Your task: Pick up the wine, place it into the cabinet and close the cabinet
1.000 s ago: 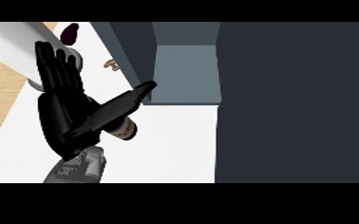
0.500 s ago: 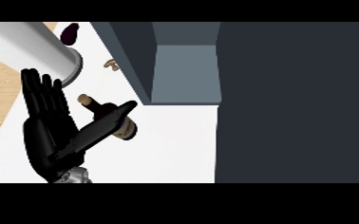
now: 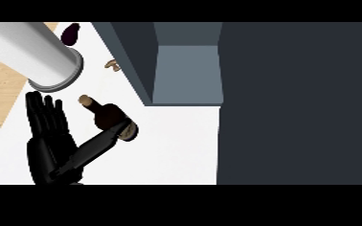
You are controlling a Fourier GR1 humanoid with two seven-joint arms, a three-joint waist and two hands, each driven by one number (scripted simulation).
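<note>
Fingers on your left hand are straight and spread, pointing away from you, so nothing's gripped yet. Only the thumb angles out, and it crosses the lower end of the wine bottle. That reads as overlap to me, not contact or a hold.

You only get the head view. The bottle sits on the white worktop, just right of the hand and left of the cabinet, near it but apart. The cabinet's open, its pale inside is showing, and I can't see anything in it. I'd guess the big dark panel on the right is its door, but I can't swear to it. Your right hand isn't in shot.

I'd call this the very start of the pick-up. Next you need the fingers curled round the bottle's body opposite the thumb before any lift, then a carry right into the opening. Closing the door comes last.

The bottle itself is dark, almost black, with a tan stopper end at its upper left and a pale tan band at the other end, partly under the thumb. From this steep angle I can't tell if it's standing or lying down.

Heads up: there's a pale grey cylinder up-left of the bottle, and I can't tell what it is.
</note>
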